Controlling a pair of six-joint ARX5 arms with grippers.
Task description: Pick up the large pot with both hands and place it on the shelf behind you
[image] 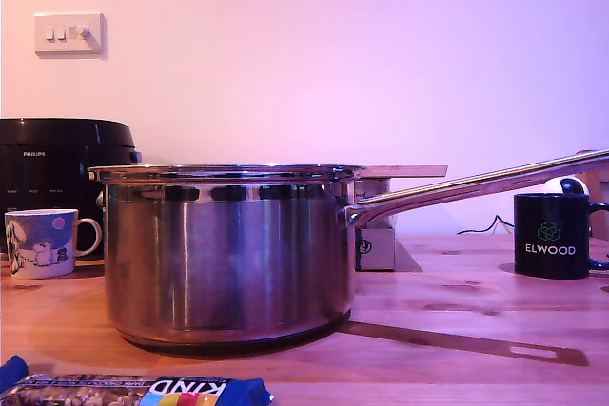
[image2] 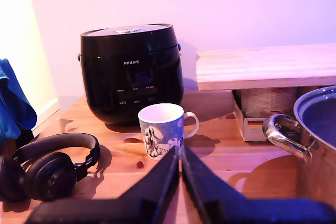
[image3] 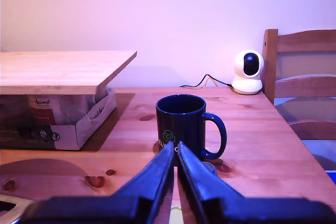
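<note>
Large pot (image: 228, 254) sat on tabletop (image: 457, 306), untouched; my first end effector (image2: 180, 157) & second end effector (image3: 175, 150) both closed, empty.

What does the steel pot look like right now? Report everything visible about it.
The large pot is a shiny stainless-steel cylinder with a rolled rim and mirror-like walls. One long straight metal handle runs up toward the exterior view's right. The first wrist view shows a small loop handle on the other side, and what shows of its inside looks empty. It stands upright on the wooden table, in front of the shelf. Neither pincer touches it.
</note>
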